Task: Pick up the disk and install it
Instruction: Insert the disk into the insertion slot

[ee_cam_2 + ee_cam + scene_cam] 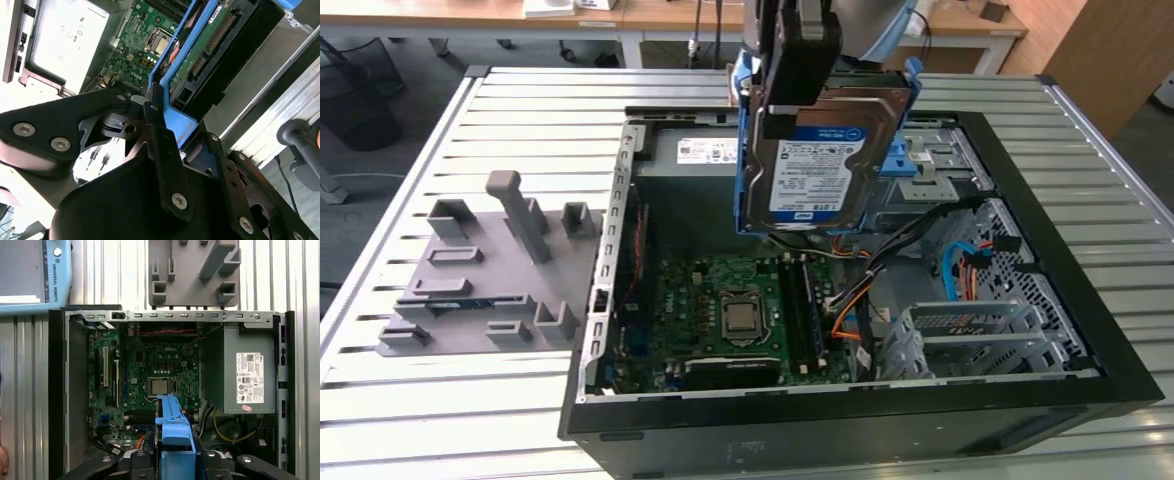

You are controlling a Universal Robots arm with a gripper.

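The disk [821,165], a silver-grey drive with a white-and-blue label in a blue bracket, hangs upright over the open computer case [854,400]. My gripper [790,110] is shut on its upper edge. The drive sits over the case's back part, in front of the metal drive cage [927,170] with blue clips. In the second wrist view the black fingers [157,125] clamp the blue bracket, and the disk's green circuit board [200,50] faces the camera. In the first wrist view the bracket of the disk [172,427] stands edge-on above the motherboard [155,375], held in my gripper [172,460].
The grey power-supply box [247,375] with a white sticker fills one end of the case. Orange and blue cables [961,255] run near the cage. A grey moulded fixture [480,270] lies on the slatted metal table [520,110] on the exterior view's left.
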